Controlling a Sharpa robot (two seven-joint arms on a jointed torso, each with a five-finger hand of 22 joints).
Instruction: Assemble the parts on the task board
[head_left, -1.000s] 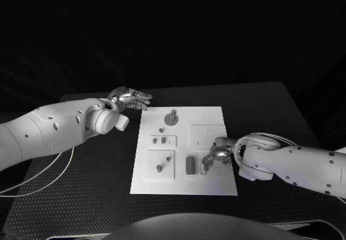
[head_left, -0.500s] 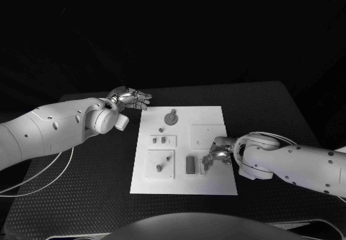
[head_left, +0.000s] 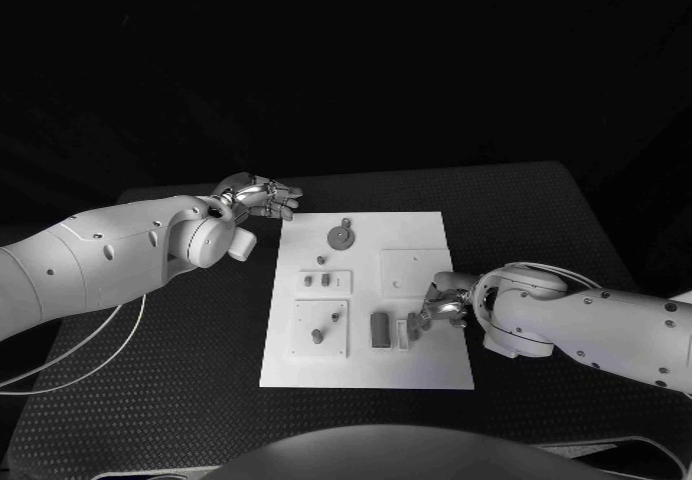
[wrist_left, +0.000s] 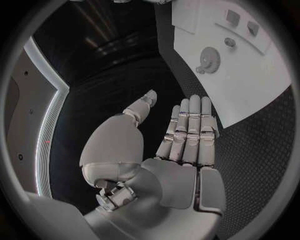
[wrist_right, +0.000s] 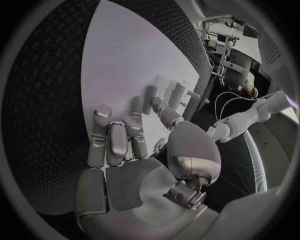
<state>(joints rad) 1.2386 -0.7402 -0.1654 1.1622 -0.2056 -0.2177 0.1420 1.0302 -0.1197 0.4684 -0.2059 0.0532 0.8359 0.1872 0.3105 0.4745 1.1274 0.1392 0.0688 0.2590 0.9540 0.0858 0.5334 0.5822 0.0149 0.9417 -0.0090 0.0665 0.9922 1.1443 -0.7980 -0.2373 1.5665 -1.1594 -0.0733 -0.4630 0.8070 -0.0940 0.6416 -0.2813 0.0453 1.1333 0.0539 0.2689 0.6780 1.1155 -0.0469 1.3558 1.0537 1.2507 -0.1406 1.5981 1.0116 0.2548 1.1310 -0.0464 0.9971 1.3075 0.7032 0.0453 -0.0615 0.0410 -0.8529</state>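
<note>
Left hand (head_left: 260, 196) hovers over the dark worktop (head_left: 173, 380) just beyond the board's far left corner, fingers straight and spread, holding nothing. Right hand (head_left: 440, 310) hovers over the board's right side; its fingers are bent down near a dark block, but whether they grip anything cannot be told.

Task board (head_left: 433, 235) is a white rectangular plate lying flat mid-worktop, long axis running away from the robot. It carries square raised panels. At the far end lies a round toothed gear (head_left: 340, 236) with a small stub pointing away from the robot. The dark block (head_left: 381, 330), oblong, lies lengthwise along the board's long axis, just beside the right hand. Small pegs (head_left: 319, 338) stand on the near left panel.
</note>
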